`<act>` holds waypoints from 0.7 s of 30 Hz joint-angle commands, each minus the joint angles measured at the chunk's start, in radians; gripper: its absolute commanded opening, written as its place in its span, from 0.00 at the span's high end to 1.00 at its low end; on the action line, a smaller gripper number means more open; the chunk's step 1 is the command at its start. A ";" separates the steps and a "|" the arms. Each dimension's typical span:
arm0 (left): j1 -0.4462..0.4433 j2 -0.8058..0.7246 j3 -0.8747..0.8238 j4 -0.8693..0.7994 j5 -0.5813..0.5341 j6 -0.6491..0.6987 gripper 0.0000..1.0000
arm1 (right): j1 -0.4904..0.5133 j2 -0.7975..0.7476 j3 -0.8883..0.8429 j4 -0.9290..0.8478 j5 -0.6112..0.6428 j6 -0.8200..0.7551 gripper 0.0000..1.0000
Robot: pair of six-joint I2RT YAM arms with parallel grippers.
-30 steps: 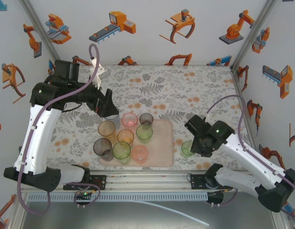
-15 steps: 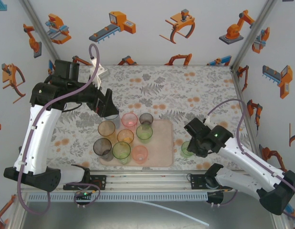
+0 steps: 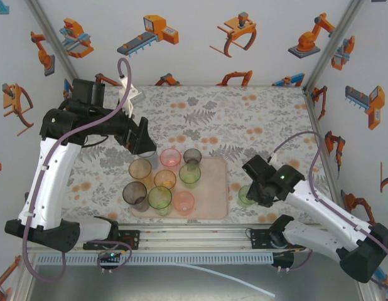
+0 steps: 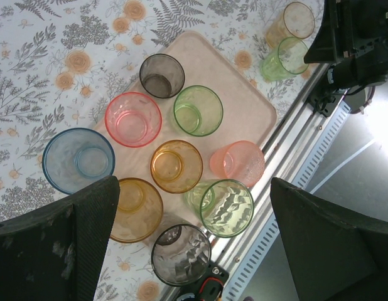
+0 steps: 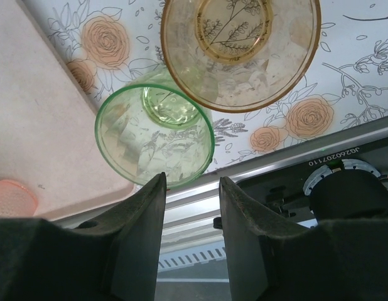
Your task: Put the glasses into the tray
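Note:
The pale pink tray lies near the table's front edge, and several glasses stand on it, among them a grey one and a pink one. A blue glass stands at its back-left corner. My left gripper hangs wide open above that corner, holding nothing. Off the tray's right side stand a green glass and an orange glass. My right gripper is partly open and empty, and its left fingertip is at the green glass's near rim.
A metal rail runs along the table's front edge, just behind the right fingers. White walls with robot prints close the back and both sides. The flowered cloth behind the tray is bare.
The right arm has shifted slightly left and settled over the green glass beside the tray. The left arm and the glasses have not moved.

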 commanded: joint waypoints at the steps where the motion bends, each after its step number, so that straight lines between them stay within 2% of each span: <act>1: -0.004 -0.016 -0.006 0.004 0.020 0.013 0.03 | -0.011 0.018 -0.019 0.021 0.013 0.000 0.60; 10: -0.004 -0.018 -0.007 0.002 0.016 0.015 0.03 | -0.026 0.055 -0.040 0.062 0.002 -0.020 0.61; 21: -0.004 -0.018 -0.015 0.002 0.016 0.016 0.03 | -0.037 0.036 -0.085 0.077 -0.007 -0.023 0.71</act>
